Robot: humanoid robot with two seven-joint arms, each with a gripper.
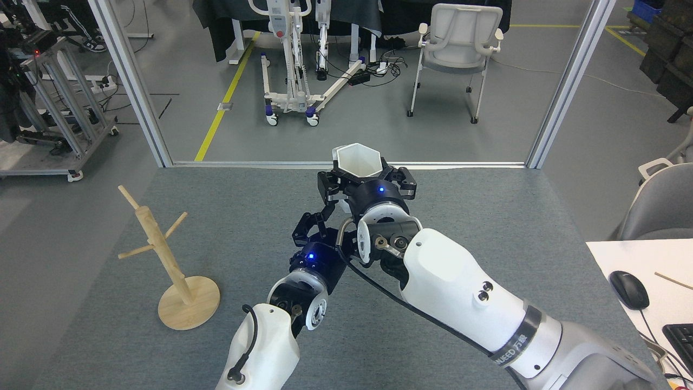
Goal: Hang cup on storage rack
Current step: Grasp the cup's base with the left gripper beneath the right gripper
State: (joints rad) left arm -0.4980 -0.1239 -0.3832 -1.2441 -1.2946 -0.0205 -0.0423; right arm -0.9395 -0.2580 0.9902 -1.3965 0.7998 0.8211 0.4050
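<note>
While the right gripper pinches the cup from both sides, the cup sits upright above the far middle of the grey table, its mouth facing up. It is white and matte, with a six-sided rim and flat facets that narrow downward into the black fingers; its lower half and handle are hidden behind the gripper body. The inside of the cup looks bare and white.

Just below and to the left, the left gripper rises toward the right wrist, its black fingers spread apart and holding nothing, one fingertip close under the right gripper's left finger. Whether they touch cannot be told.

Well apart from both arms, the storage rack stands near the table's left edge. Its light wooden post leans slightly from a round flat base, with thin pegs angling up on either side, all of them bare.

Between the rack and the arms lies an open stretch of carpeted surface. The table's far edge runs just behind the cup, along a metal frame rail. At the right, a white desk with a black mouse adjoins the table's corner.
</note>
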